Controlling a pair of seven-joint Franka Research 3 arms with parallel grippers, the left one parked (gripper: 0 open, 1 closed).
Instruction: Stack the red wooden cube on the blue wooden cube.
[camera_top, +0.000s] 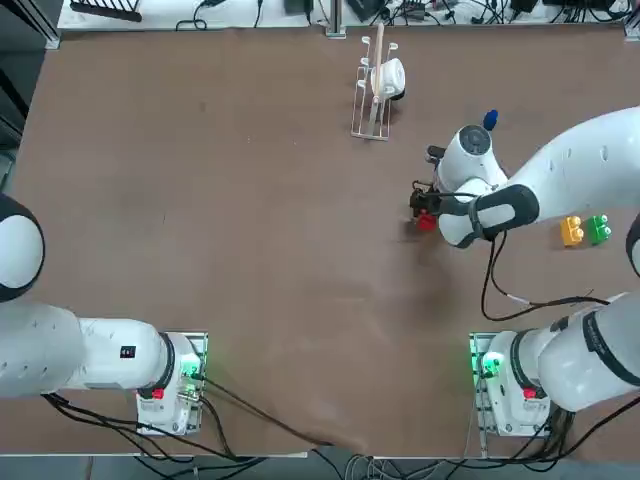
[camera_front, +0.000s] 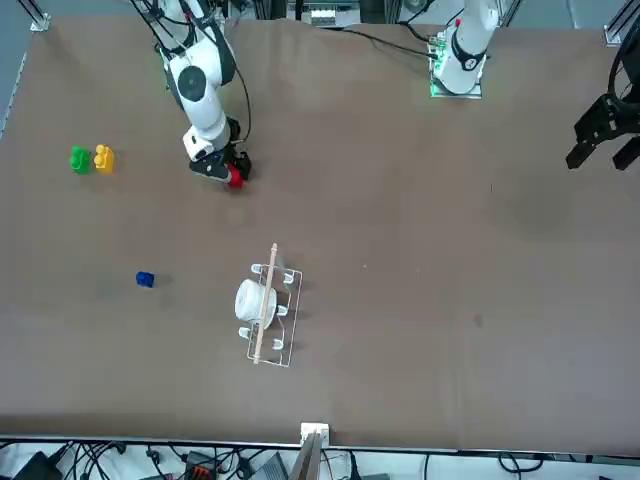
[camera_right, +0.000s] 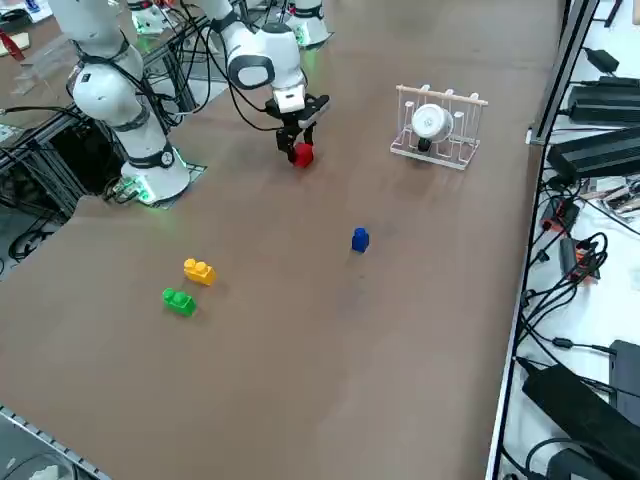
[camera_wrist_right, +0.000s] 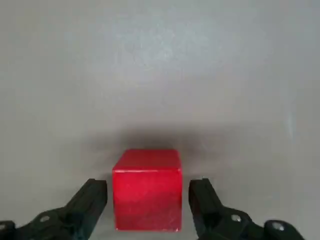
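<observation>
While it sits on the brown table (camera_wrist_right: 160, 60), the small bright red wooden cube (camera_wrist_right: 147, 189), plain-faced and sharp-edged, lies between the right gripper's (camera_wrist_right: 148, 202) parted black fingers, untouched.

Robot lab: cable-strewn test table (camera_top: 250, 250)

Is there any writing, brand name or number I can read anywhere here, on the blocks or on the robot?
None can be read.
Red wooden cube: plain faces, no text.
Blue wooden cube: no text visible.
Right tool, open around the red cube: no label visible.
White right arm: no lettering legible.
</observation>
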